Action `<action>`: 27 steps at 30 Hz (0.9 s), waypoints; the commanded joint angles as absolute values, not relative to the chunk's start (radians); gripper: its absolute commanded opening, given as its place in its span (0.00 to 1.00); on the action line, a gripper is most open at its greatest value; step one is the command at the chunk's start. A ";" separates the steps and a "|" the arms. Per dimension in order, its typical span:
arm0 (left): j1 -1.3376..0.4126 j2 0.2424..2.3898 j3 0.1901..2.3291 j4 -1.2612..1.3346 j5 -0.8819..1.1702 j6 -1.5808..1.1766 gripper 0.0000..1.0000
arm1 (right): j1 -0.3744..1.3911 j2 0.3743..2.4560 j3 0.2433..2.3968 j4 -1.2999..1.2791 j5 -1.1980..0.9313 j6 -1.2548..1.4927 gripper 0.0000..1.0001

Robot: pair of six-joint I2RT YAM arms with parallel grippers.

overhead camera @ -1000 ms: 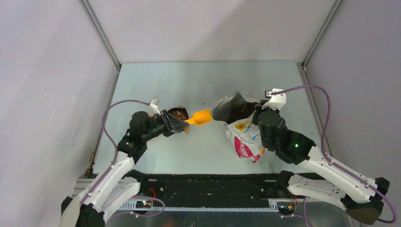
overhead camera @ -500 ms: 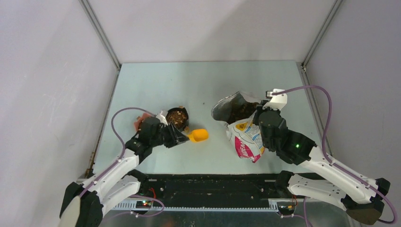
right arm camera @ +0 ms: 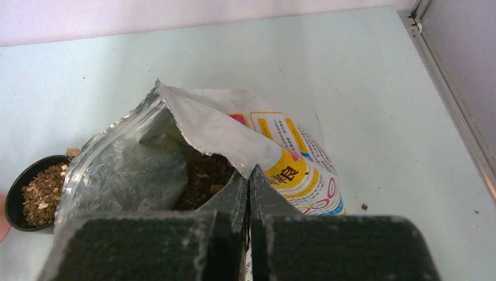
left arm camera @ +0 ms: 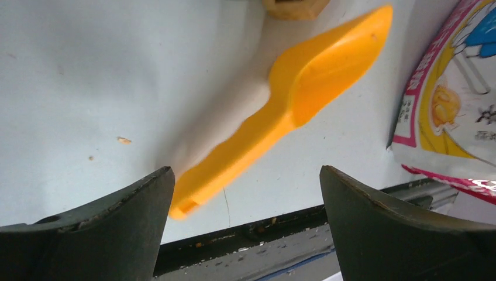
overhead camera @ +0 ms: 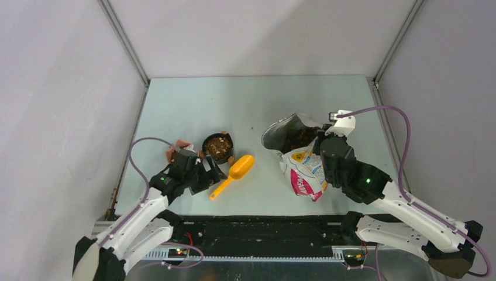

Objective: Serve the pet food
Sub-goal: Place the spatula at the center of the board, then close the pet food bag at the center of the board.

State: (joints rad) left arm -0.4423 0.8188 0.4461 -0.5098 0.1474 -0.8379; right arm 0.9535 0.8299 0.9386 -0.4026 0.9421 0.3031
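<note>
Left pincer (left arm camera: 245, 175) wide open, empty; yellow scoop (left arm camera: 304, 82) lies on desk (overhead camera: 263, 99) at 5 o'clock of bowl (overhead camera: 206, 142) holding pet food (overhead camera: 219, 144). Right pincer (right arm camera: 248, 175) clamped on bag (right arm camera: 292, 164) rim.

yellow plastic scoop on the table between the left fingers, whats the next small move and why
Probably lift the left end effector up and back from the yellow plastic scoop. Its jaws stand wide open, the scoop lies free on the table, and the small black bowl already holds brown kibble. The right end effector is shut on the printed foil bag's rim.
</note>
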 commanded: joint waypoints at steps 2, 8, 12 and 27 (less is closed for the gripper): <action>-0.444 0.719 0.603 -0.701 -0.031 -0.812 0.99 | 0.958 0.799 0.972 -0.286 0.970 0.314 0.00; -0.444 0.660 0.758 -0.756 -0.104 -0.765 0.99 | 0.959 0.800 0.972 -0.282 0.954 0.308 0.00; -0.443 0.698 0.844 -0.626 -0.034 -0.730 0.99 | 0.958 0.799 0.972 -0.281 0.940 0.306 0.00; -0.617 1.435 1.308 -0.325 0.448 -0.670 0.92 | 0.960 0.785 0.973 -0.287 0.859 0.326 0.00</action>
